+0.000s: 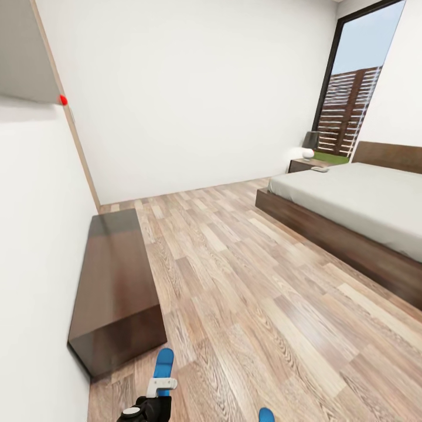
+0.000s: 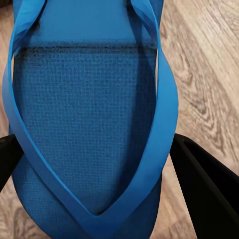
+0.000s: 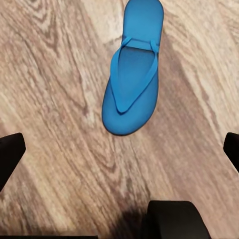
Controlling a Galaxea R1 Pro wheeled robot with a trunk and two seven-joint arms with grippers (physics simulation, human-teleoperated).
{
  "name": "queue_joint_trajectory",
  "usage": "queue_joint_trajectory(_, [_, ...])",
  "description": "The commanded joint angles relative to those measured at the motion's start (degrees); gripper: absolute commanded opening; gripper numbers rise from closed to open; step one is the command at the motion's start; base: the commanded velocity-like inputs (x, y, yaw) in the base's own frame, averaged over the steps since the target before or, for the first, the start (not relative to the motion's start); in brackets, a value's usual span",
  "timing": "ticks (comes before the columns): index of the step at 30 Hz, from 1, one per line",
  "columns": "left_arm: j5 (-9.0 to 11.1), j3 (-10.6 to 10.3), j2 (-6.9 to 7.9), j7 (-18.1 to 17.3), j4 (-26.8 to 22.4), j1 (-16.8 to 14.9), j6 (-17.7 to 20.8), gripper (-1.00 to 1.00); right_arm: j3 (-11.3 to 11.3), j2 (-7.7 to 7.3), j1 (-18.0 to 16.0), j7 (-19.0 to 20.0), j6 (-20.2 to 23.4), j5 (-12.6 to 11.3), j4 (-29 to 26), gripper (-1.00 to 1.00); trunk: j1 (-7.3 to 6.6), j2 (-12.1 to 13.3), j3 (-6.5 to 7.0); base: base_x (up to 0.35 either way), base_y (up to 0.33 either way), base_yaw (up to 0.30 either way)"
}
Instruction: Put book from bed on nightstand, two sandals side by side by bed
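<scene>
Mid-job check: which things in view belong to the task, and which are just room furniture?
Job: sandal between left gripper fingers; second sandal on floor; bed; nightstand.

Bystanders: long dark bench cabinet; lamp; window. Book not spotted.

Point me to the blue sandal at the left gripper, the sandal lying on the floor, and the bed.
Blue flip-flop sandal [image 2: 84,129], left wrist view, textured footbed.
Second blue sandal [image 3: 132,74], right wrist view, footbed between straps.
Off-white bed with dark frame [image 1: 363,202], head view, mattress top.

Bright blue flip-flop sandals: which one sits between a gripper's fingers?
The bright blue flip-flop sandal between the left gripper fingers; the other sandal lies free on the wood-plank floor.
</scene>
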Motion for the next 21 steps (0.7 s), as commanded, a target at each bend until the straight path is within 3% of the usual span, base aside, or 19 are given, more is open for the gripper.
queue_joint_trajectory(1, [0.48,-0.41,0.04,0.22,-0.11,-0.03,0.23,-1.00,-0.45,0.06,-0.04,-0.03,-0.22,0.59,0.01,1.00,0.22,-0.44,-0.23,0.000,0.000,0.000])
queue_joint_trajectory(11, [0.48,-0.41,0.04,0.22,-0.11,-0.03,0.25,-1.00,-0.44,0.06,-0.04,-0.03,-0.24,0.57,-0.43,1.00,0.43,-0.84,-0.41,0.000,0.000,0.000])
queue_joint_trajectory(17, [0.46,-0.41,0.04,0.22,-0.11,-0.03,0.24,-1.00,-0.45,0.06,-0.04,-0.01,-0.23,0.57,-0.33,1.00,1.75,-3.24,-1.49,0.000,0.000,0.000])
queue_joint_trajectory(21, [0.48,-0.41,0.04,0.22,-0.16,-0.03,0.23,-1.00,-0.45,0.06,-0.04,-0.01,-0.23,0.57,-0.30,1.00,1.75,-3.24,-1.49,0.000,0.000,0.000])
